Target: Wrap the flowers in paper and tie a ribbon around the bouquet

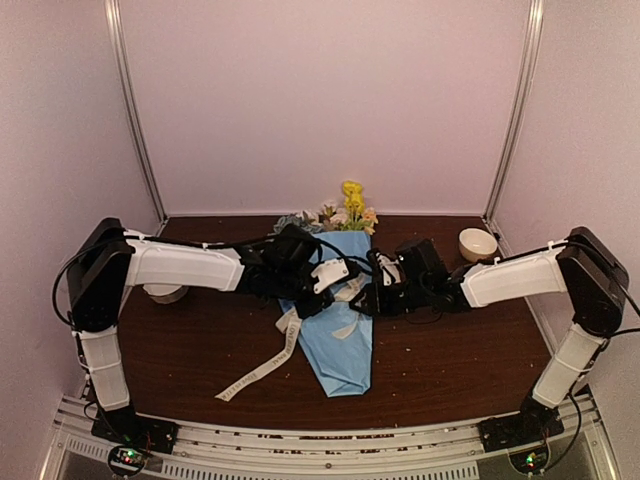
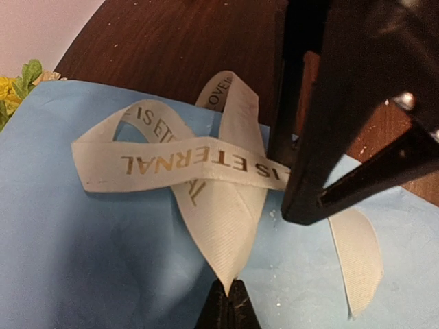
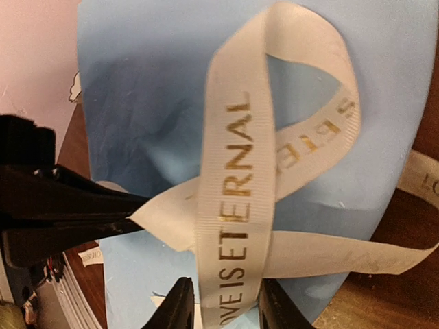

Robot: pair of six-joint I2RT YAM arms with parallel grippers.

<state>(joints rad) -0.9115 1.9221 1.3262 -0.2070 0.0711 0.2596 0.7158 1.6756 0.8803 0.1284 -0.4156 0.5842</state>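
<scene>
Wrapping: flowers [image 1: 350,205] sit inside the paper [image 1: 345,340] cone, done.
Tie: ribbon [image 2: 206,164] looped over the cone, no knot tightened yet.
Left gripper [image 2: 230,301]: pinching a ribbon fold.
Right gripper [image 3: 223,308]: spread astride the ribbon.

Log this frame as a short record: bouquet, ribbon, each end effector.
bouquet: wrapped in light-blue paper, lying on table, flowers at far end
ribbon: loosely looped on the paper, untied, one tail trailing onto the table
left end effector: shut on a ribbon fold
right end effector: open, fingers astride the ribbon
</scene>
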